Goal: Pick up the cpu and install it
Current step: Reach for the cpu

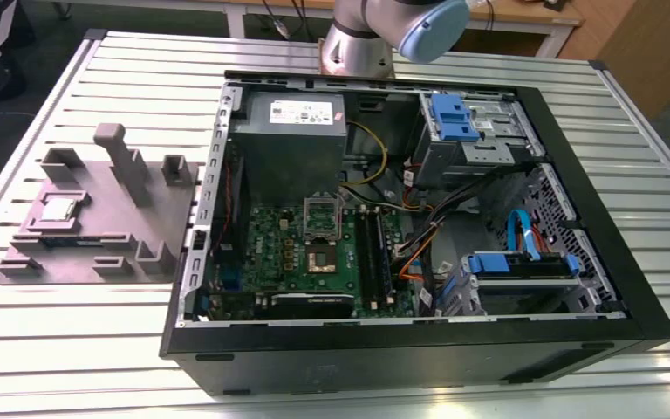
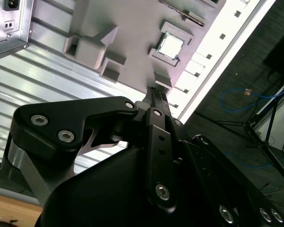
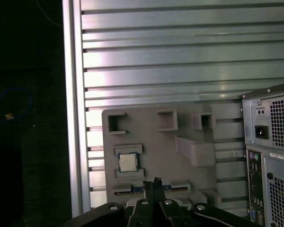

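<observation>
We are at the approach to the pick: the gripper (image 3: 153, 182) hovers empty above the grey holder tray (image 1: 114, 223), its fingers pressed together as far as both wrist views let us tell. The cpu (image 1: 58, 209) lies flat in its tray pocket, apart from the gripper, on the exterior view's left of the open computer case (image 1: 428, 353). The grasp, we judge, calls for parted fingers centred over the chip. We count one cpu, one tray, one case and one bare socket (image 1: 317, 259).
</observation>
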Available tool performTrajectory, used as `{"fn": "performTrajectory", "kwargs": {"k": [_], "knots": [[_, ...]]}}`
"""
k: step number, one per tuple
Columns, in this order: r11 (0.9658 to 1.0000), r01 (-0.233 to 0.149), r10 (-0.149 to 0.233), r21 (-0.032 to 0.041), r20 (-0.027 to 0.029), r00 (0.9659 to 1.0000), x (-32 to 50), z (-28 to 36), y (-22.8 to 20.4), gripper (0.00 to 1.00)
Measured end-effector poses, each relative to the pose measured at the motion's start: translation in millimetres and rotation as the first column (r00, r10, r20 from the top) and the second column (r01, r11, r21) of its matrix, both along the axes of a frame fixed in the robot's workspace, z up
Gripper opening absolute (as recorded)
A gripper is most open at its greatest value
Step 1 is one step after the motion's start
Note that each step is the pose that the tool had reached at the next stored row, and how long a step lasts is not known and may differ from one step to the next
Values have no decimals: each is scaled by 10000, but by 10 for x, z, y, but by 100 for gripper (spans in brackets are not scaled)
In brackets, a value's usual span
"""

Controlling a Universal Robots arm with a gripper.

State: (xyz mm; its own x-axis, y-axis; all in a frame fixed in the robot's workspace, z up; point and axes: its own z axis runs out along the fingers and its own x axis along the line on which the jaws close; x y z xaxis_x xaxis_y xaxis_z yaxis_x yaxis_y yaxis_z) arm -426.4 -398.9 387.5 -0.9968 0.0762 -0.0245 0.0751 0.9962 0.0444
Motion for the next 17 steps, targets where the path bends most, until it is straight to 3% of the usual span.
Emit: {"fn": "performTrajectory", "kwargs": {"k": [17], "knots": [[10000,0,0,0,-1,10000,-97,0,0,10]]}}
